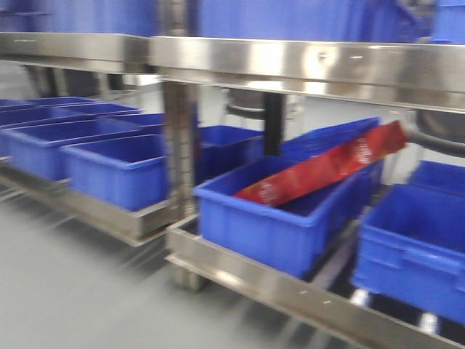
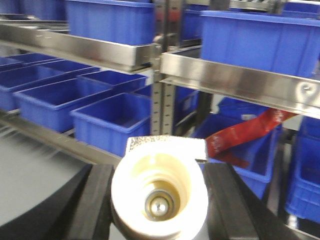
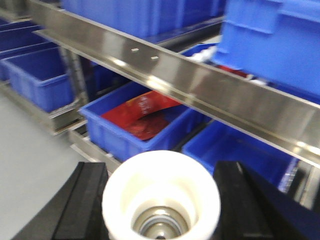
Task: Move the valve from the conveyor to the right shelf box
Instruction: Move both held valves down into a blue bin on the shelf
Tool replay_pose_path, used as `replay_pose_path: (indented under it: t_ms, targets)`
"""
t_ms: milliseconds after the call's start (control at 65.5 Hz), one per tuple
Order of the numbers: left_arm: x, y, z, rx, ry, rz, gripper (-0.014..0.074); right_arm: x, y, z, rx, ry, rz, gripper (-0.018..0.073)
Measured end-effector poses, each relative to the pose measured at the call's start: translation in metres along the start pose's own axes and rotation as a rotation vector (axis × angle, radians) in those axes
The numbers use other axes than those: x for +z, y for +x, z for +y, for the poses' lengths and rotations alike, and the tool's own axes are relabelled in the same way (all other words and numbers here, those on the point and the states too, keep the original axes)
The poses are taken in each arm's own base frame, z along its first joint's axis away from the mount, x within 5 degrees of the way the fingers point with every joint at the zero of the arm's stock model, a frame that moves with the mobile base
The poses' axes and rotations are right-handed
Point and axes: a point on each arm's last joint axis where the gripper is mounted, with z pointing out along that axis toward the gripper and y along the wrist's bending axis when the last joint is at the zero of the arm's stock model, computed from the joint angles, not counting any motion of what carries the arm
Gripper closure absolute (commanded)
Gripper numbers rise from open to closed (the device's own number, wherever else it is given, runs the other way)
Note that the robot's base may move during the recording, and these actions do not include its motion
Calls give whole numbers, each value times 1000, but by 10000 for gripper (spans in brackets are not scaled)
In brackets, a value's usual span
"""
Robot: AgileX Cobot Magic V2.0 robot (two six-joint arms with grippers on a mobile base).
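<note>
A white plastic valve [image 2: 165,150] with a metal ball inside its bore fills the bottom of the left wrist view, and my left gripper [image 2: 161,205] is shut on it, black fingers [image 2: 95,200] against both sides. My right gripper [image 3: 160,202] is shut on a second white valve [image 3: 161,167] in the same way. Both are held in front of a steel shelf rack. On its lower right shelf stands a blue box [image 1: 269,225] [image 3: 130,137] with a red packet [image 1: 327,167] [image 3: 145,112] leaning in it. The conveyor is out of view.
Several more blue boxes [image 1: 109,171] line the lower shelf to the left, and another [image 1: 414,251] stands to the right. A steel shelf rail [image 1: 290,69] [image 3: 200,90] crosses above the boxes, with blue boxes on top. A steel upright [image 1: 180,145] splits the two racks. Grey floor [image 1: 65,291] lies in front.
</note>
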Motion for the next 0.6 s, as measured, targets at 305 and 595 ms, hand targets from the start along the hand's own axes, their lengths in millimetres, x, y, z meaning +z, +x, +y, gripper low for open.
replay_pose_path:
  t_ms: [305,595]
  targets:
    - [0,0,0,0,0,0,707,0,0,0,0,0,0,721]
    - [0,0,0,0,0,0,707,0,0,0,0,0,0,721]
